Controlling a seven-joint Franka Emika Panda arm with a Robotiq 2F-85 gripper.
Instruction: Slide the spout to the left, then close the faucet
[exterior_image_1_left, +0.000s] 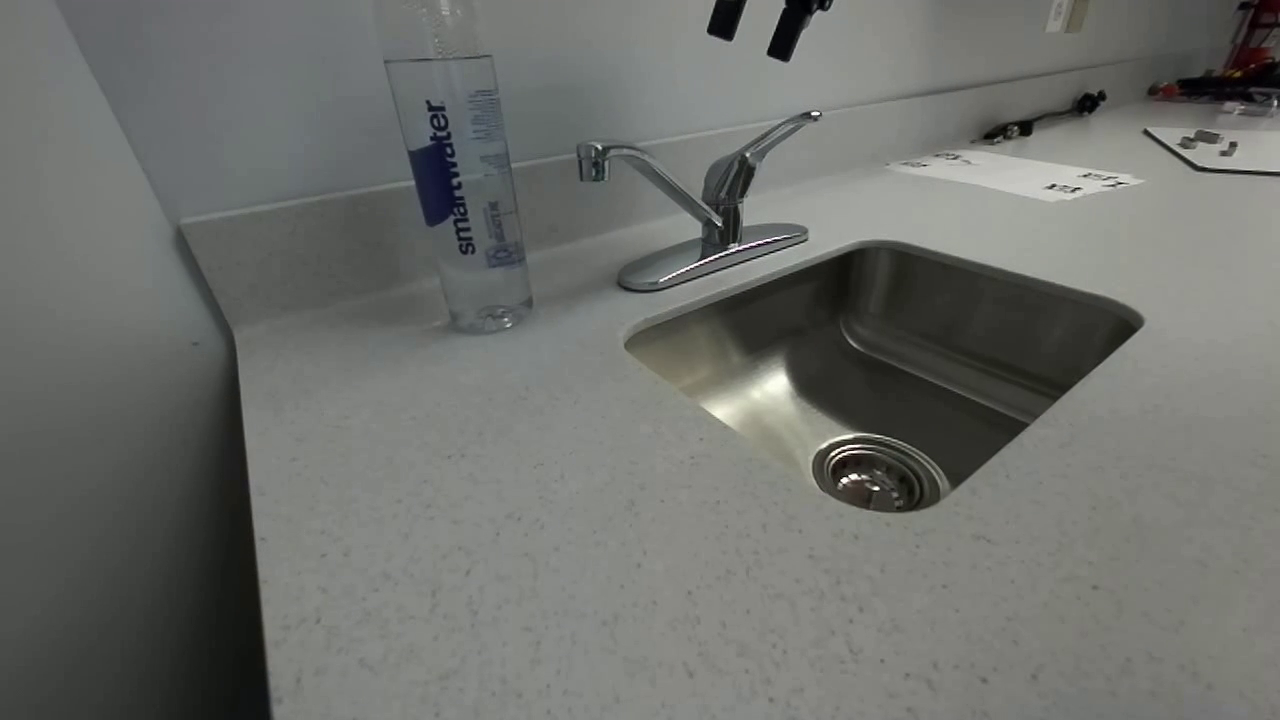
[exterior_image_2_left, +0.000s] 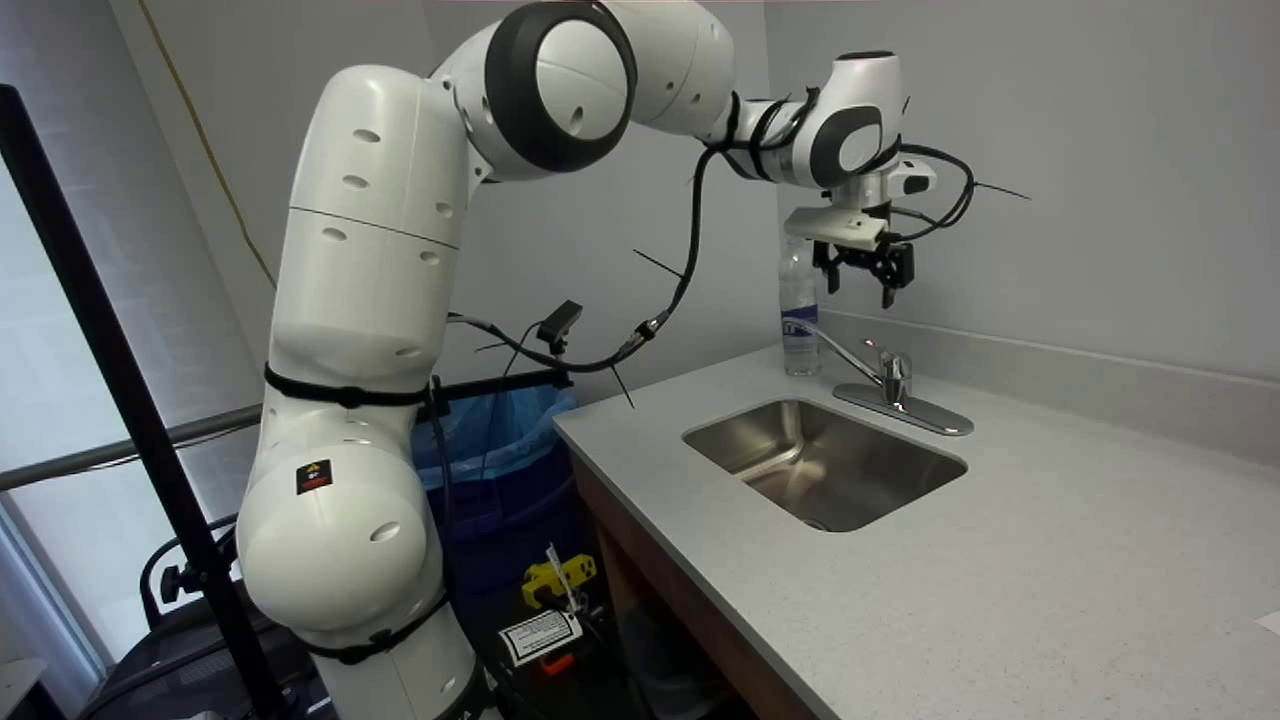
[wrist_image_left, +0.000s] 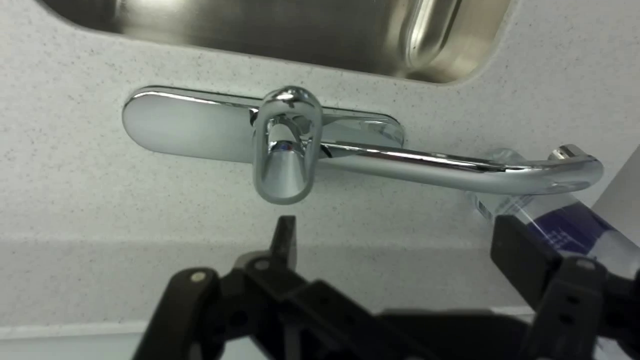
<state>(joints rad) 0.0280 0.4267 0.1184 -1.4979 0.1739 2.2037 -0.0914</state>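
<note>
The chrome faucet stands on its oval base plate behind the sink; it also shows in an exterior view and the wrist view. Its flat lever is tilted up. The slim spout reaches sideways toward the bottle, its nozzle past the sink's end; it also shows in an exterior view and the wrist view. My gripper is open and empty, pointing down above and behind the faucet, apart from it. Its fingertips show in both exterior views.
A clear water bottle stands on the counter near the nozzle, by the side wall. The steel sink lies in front of the faucet. A low backsplash and wall run behind. Papers and a cable lie farther along the counter.
</note>
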